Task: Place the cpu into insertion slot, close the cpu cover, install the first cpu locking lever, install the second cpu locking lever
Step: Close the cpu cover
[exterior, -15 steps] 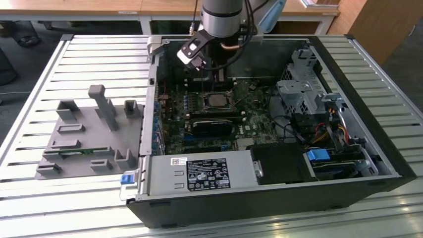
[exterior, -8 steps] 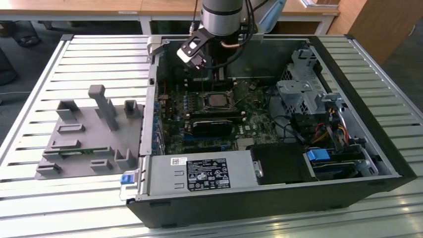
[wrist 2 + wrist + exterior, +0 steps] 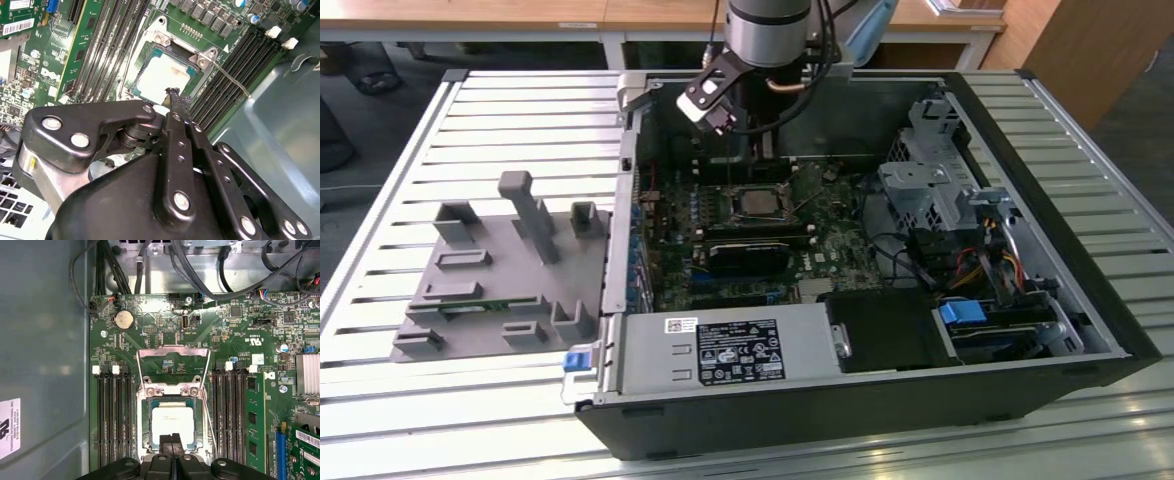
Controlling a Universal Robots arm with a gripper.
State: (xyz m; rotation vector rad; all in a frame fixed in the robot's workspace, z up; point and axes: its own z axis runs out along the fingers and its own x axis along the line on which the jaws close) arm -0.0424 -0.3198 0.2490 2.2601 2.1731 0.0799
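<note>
The cpu (image 3: 172,423) (image 3: 161,79), a pale silvery square, lies flat in the black-rimmed insertion slot (image 3: 145,427) on the green board. In the exterior view the slot (image 3: 754,203) sits mid-case. The cpu cover (image 3: 173,351), a thin silver frame, stands swung back off the chip, with bare board showing through its window. A thin wire locking lever (image 3: 233,80) (image 3: 212,426) runs beside the slot, unlatched. My gripper (image 3: 172,439) (image 3: 174,96) is shut with nothing between its fingers, and its tips hang over the cpu's near edge. Whether they touch it I cannot tell.
Long black memory slots (image 3: 114,415) flank the socket on both sides. Cables (image 3: 200,270) hang at the case wall. In the exterior view, the power supply (image 3: 727,350) and drive cage (image 3: 927,190) crowd the open case, and a grey fixture (image 3: 507,270) lies on the slatted table.
</note>
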